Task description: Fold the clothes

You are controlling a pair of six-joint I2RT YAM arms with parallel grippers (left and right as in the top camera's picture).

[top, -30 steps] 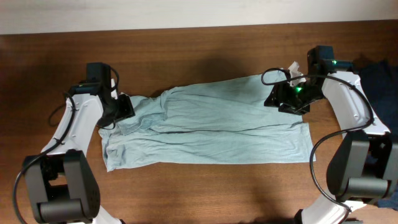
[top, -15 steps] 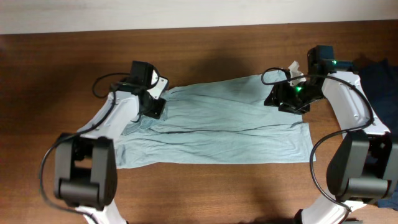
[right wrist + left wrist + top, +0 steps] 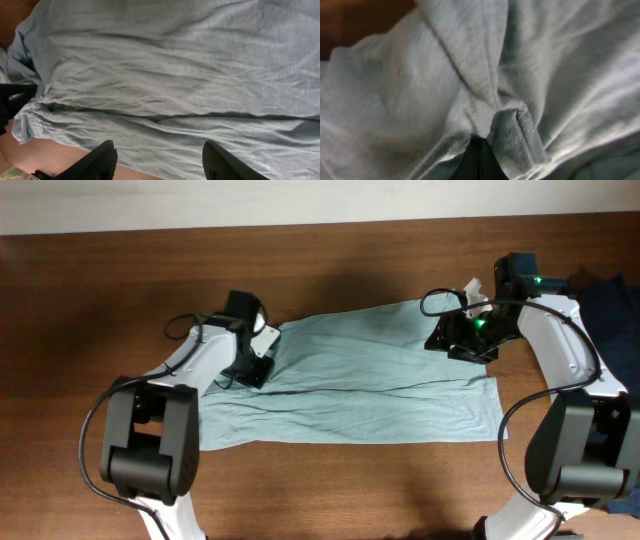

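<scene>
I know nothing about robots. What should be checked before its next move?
1. Left end effector shut on T-shirt fabric: ok.
2. Right end effector open, empty, above the T-shirt: ok.
3. T-shirt lying flat: not ok, bunched at the left grip.
4. T-shirt wholly on the table: ok.
5. Dark garment apart from the T-shirt: ok.
6. Layers pinched on the left: cannot tell.

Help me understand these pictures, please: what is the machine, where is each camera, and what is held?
Two robot arms stand at a wooden table, each ending in a two-finger gripper. One picture looks down from above; the other two come from wrist cameras. A pale grey-blue T-shirt lies spread on the table, a dark navy garment at the right edge. The left gripper is shut, pinching a bunched fold of the shirt. The right gripper is open above the shirt, holding nothing.
</scene>
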